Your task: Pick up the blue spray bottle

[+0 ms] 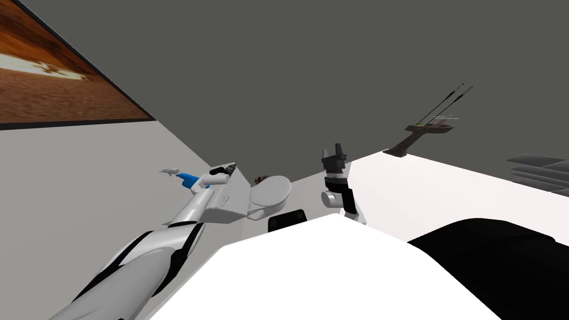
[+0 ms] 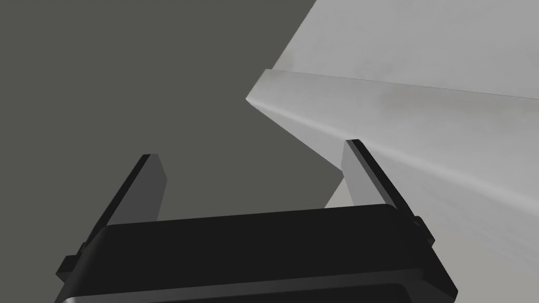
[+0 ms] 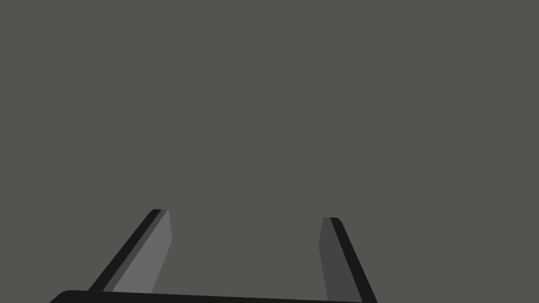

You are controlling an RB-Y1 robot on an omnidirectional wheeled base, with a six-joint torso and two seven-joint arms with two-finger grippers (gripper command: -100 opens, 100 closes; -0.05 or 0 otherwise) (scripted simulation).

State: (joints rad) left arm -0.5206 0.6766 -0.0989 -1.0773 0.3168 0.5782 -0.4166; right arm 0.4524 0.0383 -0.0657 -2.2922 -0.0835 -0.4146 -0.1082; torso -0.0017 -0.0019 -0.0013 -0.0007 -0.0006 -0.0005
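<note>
The blue spray bottle (image 1: 187, 179), with a pale trigger head, shows just left of my left wrist, partly hidden behind the arm. It seems to rest by the white toilet tank (image 1: 229, 201). My left gripper (image 1: 226, 168) is a little past the bottle, to its right. In the left wrist view the left gripper (image 2: 251, 149) is open with nothing between its fingers, facing a dark grey wall and a light grey edge (image 2: 337, 105). My right gripper (image 1: 335, 154) is raised by the chest; in its wrist view the right gripper (image 3: 246, 215) is open.
A white toilet bowl (image 1: 271, 193) sits right of the tank. A white counter (image 1: 444, 189) runs off to the right, bearing a dark dish with thin sticks (image 1: 432, 128). A black area (image 1: 500, 261) lies at lower right. A brown panel (image 1: 50, 83) hangs at upper left.
</note>
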